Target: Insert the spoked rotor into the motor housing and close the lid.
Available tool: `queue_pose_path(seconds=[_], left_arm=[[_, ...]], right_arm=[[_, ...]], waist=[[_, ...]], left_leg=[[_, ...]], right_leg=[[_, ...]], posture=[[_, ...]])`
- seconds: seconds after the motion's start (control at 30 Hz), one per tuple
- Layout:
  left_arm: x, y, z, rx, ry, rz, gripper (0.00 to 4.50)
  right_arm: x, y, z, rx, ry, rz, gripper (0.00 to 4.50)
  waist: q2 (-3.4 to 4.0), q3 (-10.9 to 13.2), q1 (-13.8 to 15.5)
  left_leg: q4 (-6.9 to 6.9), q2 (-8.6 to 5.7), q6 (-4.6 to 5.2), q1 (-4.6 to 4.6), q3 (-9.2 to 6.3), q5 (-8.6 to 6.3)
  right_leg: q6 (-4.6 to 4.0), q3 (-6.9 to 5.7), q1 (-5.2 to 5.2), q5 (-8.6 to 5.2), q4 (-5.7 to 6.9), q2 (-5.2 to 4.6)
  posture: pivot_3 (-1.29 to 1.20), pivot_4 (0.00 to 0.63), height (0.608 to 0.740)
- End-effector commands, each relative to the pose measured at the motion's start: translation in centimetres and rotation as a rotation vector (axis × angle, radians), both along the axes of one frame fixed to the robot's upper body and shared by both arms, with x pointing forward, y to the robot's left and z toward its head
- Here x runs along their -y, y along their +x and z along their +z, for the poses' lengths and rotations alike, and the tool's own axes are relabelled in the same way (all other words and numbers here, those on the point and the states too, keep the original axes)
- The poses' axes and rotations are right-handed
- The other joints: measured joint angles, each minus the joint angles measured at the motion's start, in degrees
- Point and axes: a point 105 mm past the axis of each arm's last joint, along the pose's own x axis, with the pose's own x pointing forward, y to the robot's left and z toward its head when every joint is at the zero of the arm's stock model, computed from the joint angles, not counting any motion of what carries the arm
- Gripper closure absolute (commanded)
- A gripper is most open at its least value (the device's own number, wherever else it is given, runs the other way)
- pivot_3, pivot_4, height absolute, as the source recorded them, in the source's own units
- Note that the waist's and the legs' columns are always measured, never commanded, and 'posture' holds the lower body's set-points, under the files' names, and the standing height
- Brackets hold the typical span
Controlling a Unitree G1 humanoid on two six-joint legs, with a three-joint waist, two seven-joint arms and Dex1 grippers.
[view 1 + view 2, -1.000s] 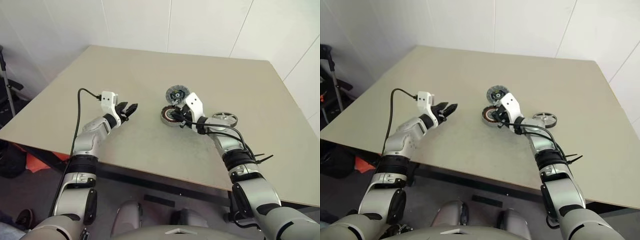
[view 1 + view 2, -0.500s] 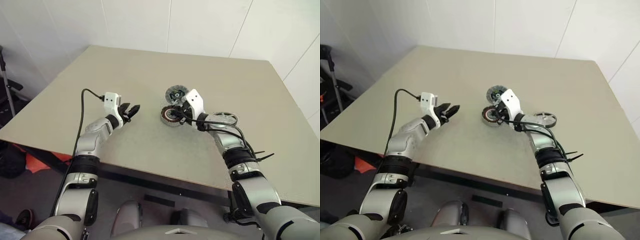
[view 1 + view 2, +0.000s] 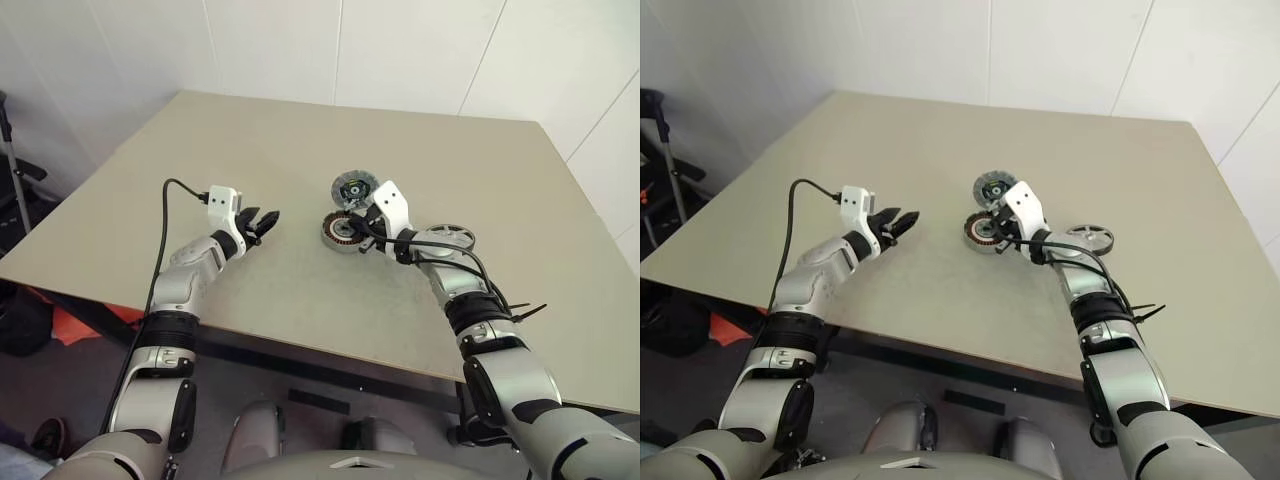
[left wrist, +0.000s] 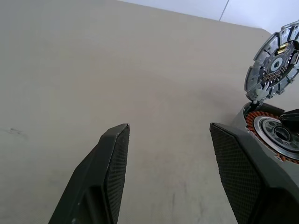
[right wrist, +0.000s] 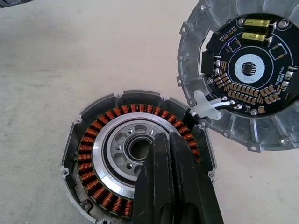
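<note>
The motor housing [image 5: 88, 145], a silver ring with copper windings, lies flat at the table's middle. My right gripper [image 5: 164, 139] hovers just over its central hole, fingers pressed shut with nothing between them. The lid [image 5: 243, 74] stands propped on its edge just beyond the housing, circuit-board face toward me, with white wires joining the two. The spoked rotor [image 3: 450, 237] rests on the table to the right of my right forearm. My left gripper [image 3: 262, 222] hangs open above bare table to the left of the housing [image 3: 340, 232], and its fingers [image 4: 110, 172] hold nothing.
The tan table [image 3: 280, 140] stretches wide behind and to both sides of the parts. White walls close in behind it. A black cable [image 3: 165, 215] loops off my left wrist.
My right gripper's fingers have closed together over the housing. Both arms have otherwise kept their places, and the parts have not moved.
</note>
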Motion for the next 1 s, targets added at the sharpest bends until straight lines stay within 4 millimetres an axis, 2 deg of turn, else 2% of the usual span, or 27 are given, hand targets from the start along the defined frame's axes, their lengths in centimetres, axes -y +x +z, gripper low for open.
queue_pose_path(seconds=[0.03, 0.13, 0.37, 0.57, 0.67, 1.0], left_arm=[[-0.3, 0.1, 0.9, 0.041, 0.011, 0.009, 1.59], [-0.2, 0.1, 0.6, 0.034, 0.015, 0.009, 1.59], [-0.2, 0.0, 0.6, 0.032, 0.017, 0.005, 1.59], [0.9, -0.4, 0.8, 0.041, 0.015, -0.016, 1.59], [0.7, -0.3, 0.8, 0.035, -0.013, 0.015, 1.59], [1.0, -0.6, 0.3, 0.023, -0.008, 0.005, 1.59]], right_arm=[[-0.5, 0.5, 2.7, 0.084, 0.045, 0.023, 4.47], [-1.4, 0.0, 3.3, 0.103, 0.057, 0.076, 4.47], [-1.5, -0.1, 2.5, 0.084, 0.048, 0.063, 4.47], [-1.1, 0.4, 0.1, 0.031, 0.014, -0.005, 4.47], [-1.6, 0.3, 0.8, 0.054, 0.050, 0.019, 4.47], [-1.2, 1.0, 4.6, 0.157, 0.056, 0.030, 4.47]], waist=[[0.00, 0.0, 0.0], [0.00, 0.0, 0.0], [0.00, 0.0, 0.0], [0.00, 0.0, 0.0], [0.00, 0.0, -0.1], [0.00, 0.0, -0.1]], left_leg=[[0.00, 0.00, 0.00, 0.00, 0.00, 0.00], [0.00, 0.00, 0.00, 0.00, 0.00, 0.00], [0.00, 0.00, 0.00, 0.02, 0.00, 0.00], [0.00, 0.00, -0.01, 0.04, 0.00, 0.00], [0.00, 0.00, -0.02, 0.13, 0.01, 0.00], [0.00, 0.00, -0.01, 0.14, 0.01, 0.00]], right_leg=[[0.00, 0.00, 0.00, 0.00, 0.00, 0.00], [0.00, 0.00, 0.00, 0.00, 0.00, 0.00], [0.00, 0.00, 0.01, 0.00, 0.01, 0.00], [0.00, 0.00, 0.04, 0.00, 0.00, 0.00], [0.00, 0.02, 0.10, 0.00, 0.01, 0.00], [0.00, 0.02, 0.10, 0.00, 0.00, 0.00]], posture=[[0.00, 0.000, 0.740], [0.00, 0.000, 0.740], [0.00, 0.000, 0.740], [0.00, 0.000, 0.740], [0.00, 0.000, 0.740], [0.00, 0.000, 0.740]])
